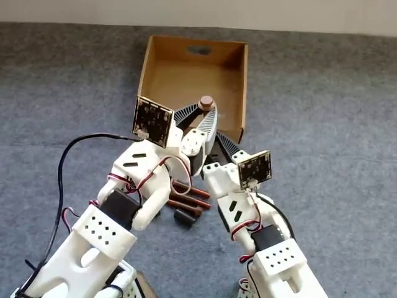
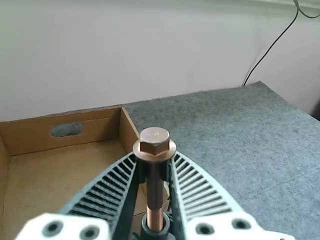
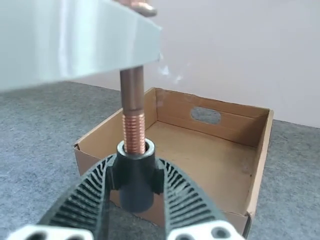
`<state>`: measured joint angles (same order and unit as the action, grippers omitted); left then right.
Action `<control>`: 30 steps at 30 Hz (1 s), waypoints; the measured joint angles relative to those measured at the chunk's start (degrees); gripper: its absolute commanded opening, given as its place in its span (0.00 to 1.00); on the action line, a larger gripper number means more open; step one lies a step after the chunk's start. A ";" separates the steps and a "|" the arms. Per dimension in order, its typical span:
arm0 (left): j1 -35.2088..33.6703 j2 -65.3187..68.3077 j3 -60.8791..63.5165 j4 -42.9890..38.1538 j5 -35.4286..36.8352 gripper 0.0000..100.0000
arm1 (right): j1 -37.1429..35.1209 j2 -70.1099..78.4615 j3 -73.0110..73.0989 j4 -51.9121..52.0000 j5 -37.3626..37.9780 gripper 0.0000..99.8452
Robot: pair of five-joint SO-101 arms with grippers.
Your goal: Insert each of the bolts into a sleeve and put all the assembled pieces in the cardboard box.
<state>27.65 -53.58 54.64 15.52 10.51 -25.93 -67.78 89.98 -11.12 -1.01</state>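
My left gripper (image 2: 155, 167) is shut on a copper bolt (image 2: 154, 144), held upright by its shaft just under the hex head. In the high view that bolt (image 1: 206, 102) stands over the near right part of the cardboard box (image 1: 144, 68). My right gripper (image 3: 134, 170) is shut on a black sleeve (image 3: 134, 176) directly below. The bolt's threaded end (image 3: 134, 131) reaches down into the sleeve's mouth. The sleeve is held above the box's near wall (image 3: 95, 150). The box floor (image 2: 45, 175) is bare where it shows.
Several loose copper bolts (image 1: 189, 194) and a black sleeve (image 1: 184, 218) lie on the grey mat between the two arms. A black cable (image 1: 65, 161) loops beside the left arm. Open mat lies to the left and right of the box.
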 measured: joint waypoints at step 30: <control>-0.70 2.73 -4.13 4.57 0.00 0.01 | 0.00 0.00 0.00 0.00 0.09 0.01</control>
<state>26.95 -50.86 50.51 20.09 10.51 -25.93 -67.78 89.98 -11.12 -0.92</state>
